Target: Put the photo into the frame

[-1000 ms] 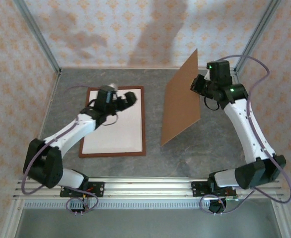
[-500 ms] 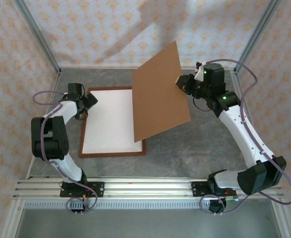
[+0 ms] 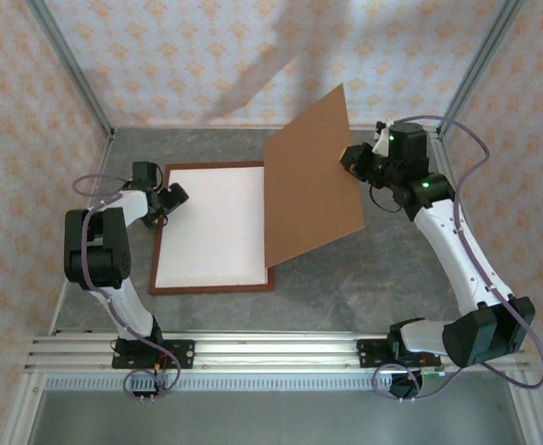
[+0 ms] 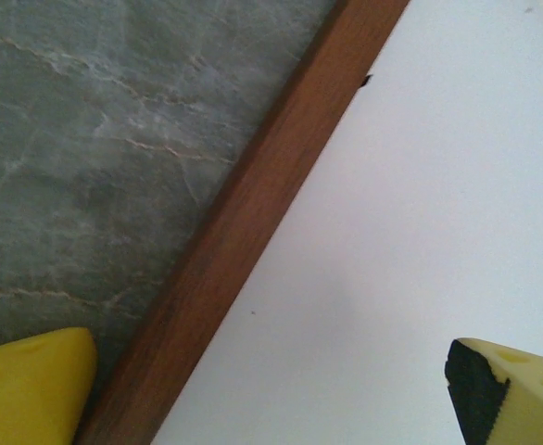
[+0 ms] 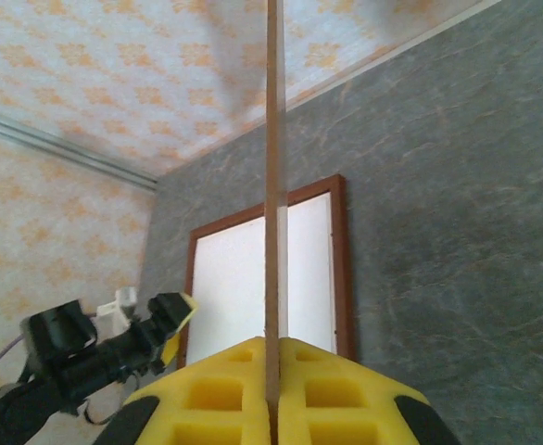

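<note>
- Right hand pinched the thin, stiff brown board by its right edge; probably light, but apt to pivot.
- Left hand stood spread astride the left rail of the frame.

Nothing here can be read: no words, numbers or brand marks. The wallpaper bears only a repeating orange ornament, and the brown board is plain.
</note>
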`<action>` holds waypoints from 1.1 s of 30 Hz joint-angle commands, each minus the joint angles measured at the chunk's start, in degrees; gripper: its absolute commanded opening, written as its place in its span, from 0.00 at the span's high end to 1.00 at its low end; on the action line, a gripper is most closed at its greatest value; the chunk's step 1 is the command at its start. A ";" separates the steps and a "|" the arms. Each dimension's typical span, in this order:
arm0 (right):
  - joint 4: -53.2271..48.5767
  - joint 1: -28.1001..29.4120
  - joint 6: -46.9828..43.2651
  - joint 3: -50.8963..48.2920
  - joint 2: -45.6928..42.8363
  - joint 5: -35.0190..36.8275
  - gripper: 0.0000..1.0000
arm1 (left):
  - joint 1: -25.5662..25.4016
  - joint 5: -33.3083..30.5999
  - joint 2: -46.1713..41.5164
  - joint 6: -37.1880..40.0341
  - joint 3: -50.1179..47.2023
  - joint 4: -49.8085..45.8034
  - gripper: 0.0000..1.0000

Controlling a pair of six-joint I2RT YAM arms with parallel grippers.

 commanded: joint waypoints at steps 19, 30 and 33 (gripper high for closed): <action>25.05 6.38 14.02 -11.91 -6.65 -3.16 1.00 | -10.58 0.42 -15.54 -9.17 -7.81 3.48 0.02; 37.70 12.80 18.88 -21.25 0.99 -0.59 1.00 | -4.97 0.33 -23.83 -11.11 -14.16 5.68 0.02; 38.92 12.79 18.26 -22.53 2.31 0.02 1.00 | -4.94 1.17 -23.98 -11.12 -13.92 5.54 0.02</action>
